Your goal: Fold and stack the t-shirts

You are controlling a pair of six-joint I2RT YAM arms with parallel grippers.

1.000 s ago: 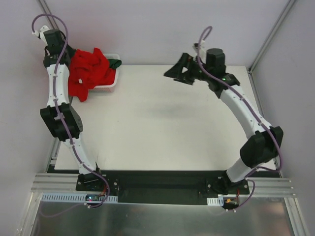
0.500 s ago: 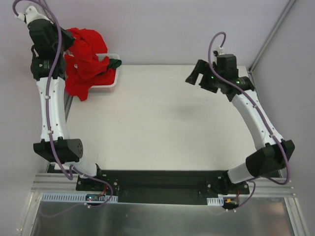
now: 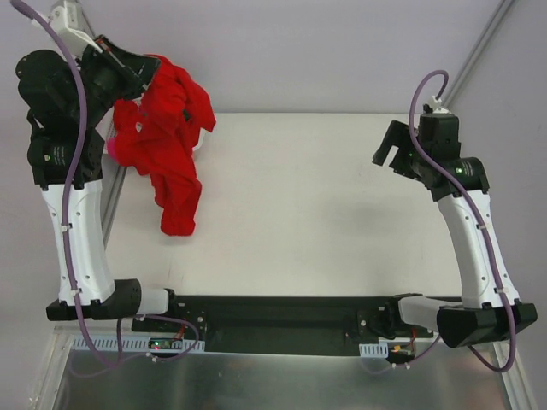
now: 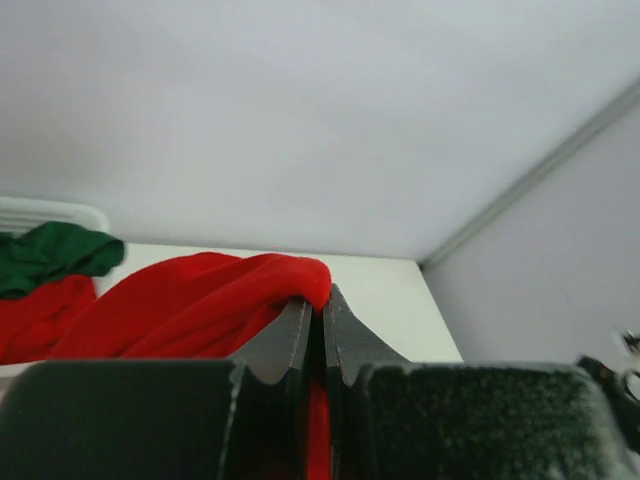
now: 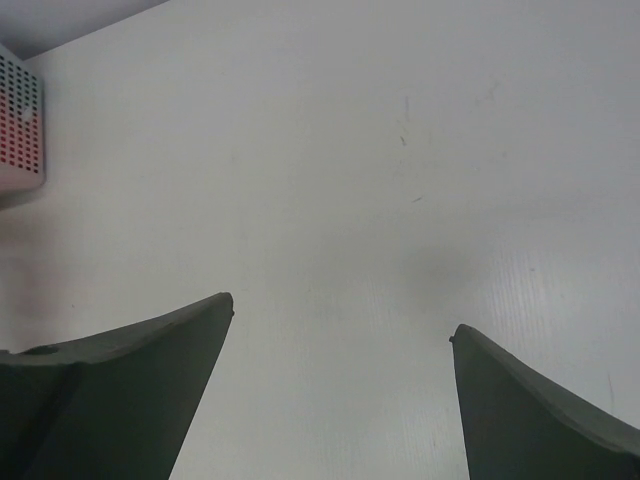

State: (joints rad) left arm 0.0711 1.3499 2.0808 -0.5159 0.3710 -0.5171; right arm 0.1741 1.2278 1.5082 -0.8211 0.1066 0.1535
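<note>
- Holding a red shirt point(image 3: 171, 137) aloft: left hand point(image 3: 145, 75) clenched on a fold, cloth dangling over the surface's point(image 3: 325, 213) far-left corner. It's the fetching step, I'd say.
- Over on the right, right hand point(image 3: 389, 152) gaping, empty.
- Next: spread it flat; right hand needs a free edge.
- Mostly hidden: basket point(image 5: 22, 120) behind the cloth; green shirt point(image 4: 50, 255) barely peeks.

From above, the hanging red t-shirt point(image 3: 171, 145) hides nearly all the basket point(image 5: 18, 120); the right wrist view cuts it at the left edge.
</note>
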